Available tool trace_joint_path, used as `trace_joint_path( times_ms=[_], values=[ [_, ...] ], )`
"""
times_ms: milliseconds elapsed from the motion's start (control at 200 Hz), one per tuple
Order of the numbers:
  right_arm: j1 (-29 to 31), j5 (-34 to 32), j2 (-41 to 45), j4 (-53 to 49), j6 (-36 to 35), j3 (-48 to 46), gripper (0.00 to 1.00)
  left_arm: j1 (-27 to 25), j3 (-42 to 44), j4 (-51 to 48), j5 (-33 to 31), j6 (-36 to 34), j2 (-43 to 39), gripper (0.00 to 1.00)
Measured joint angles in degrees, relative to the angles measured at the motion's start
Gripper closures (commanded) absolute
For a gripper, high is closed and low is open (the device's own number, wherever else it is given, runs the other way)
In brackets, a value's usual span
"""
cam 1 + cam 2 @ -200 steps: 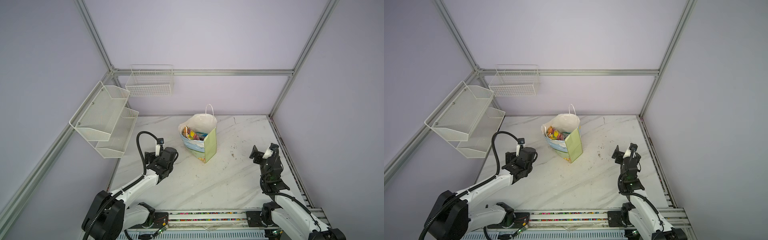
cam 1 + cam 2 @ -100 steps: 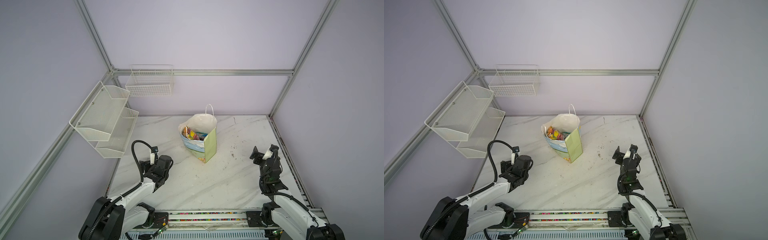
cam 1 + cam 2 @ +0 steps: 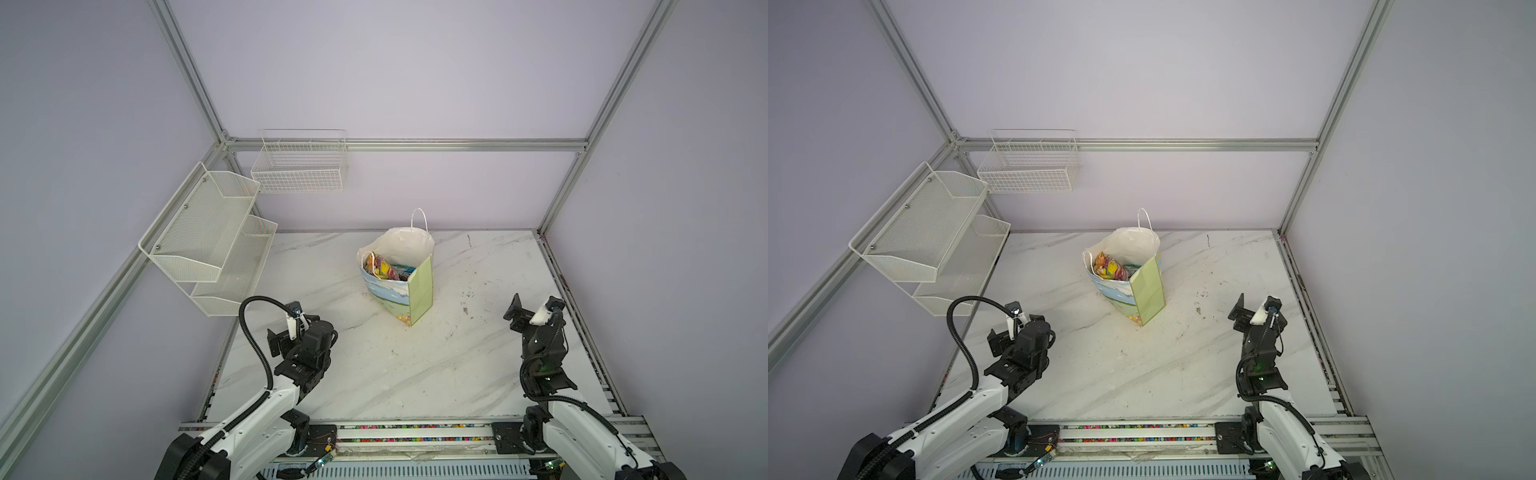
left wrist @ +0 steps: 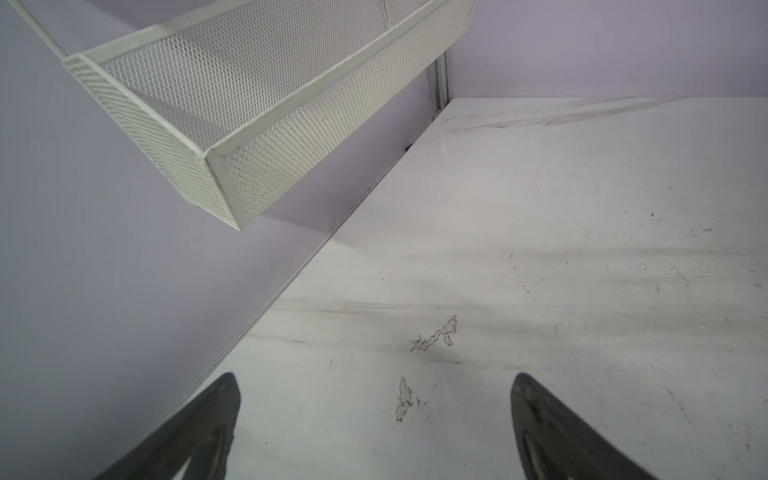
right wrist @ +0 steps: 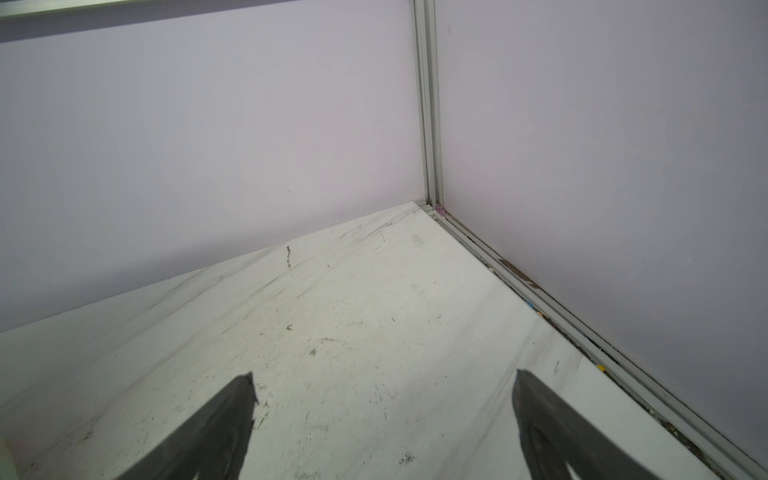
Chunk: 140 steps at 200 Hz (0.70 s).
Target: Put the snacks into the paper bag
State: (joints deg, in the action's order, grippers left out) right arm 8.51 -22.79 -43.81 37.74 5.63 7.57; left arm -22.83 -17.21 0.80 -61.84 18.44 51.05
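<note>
The paper bag (image 3: 419, 291) (image 3: 1147, 291) stands upright at mid-table in both top views, its mouth open. The snacks (image 3: 385, 269) (image 3: 1109, 268) lie inside it as a heap of colourful packets. No packet lies loose on the table. My left gripper (image 3: 304, 331) (image 3: 1022, 332) (image 4: 374, 380) is open and holds nothing, low over the front-left marble near the wall. At the right, my right gripper (image 3: 535, 315) (image 3: 1258, 315) (image 5: 384, 374) is also open and holds nothing, facing the back-right corner. Both are well away from the bag.
A white two-tier mesh shelf (image 3: 208, 232) (image 4: 270, 104) hangs on the left wall just beyond the left gripper. A wire basket (image 3: 299, 166) hangs on the back wall. An aluminium rail (image 5: 540, 299) runs along the table's right edge.
The left arm has drawn back from near the bag toward the front-left and dropped lower. The right arm has barely shifted. Both grippers stayed open.
</note>
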Motion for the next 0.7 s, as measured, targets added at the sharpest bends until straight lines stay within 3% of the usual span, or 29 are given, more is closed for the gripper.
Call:
trace_joint_path(
  times_ms=[700],
  values=[
    [0.0, -4.92, 2.64, 17.18, -1.38, -7.32, 0.03, 2.43, 7.1, 27.28, -1.66, -11.45, 1.03, 0.0]
  ],
)
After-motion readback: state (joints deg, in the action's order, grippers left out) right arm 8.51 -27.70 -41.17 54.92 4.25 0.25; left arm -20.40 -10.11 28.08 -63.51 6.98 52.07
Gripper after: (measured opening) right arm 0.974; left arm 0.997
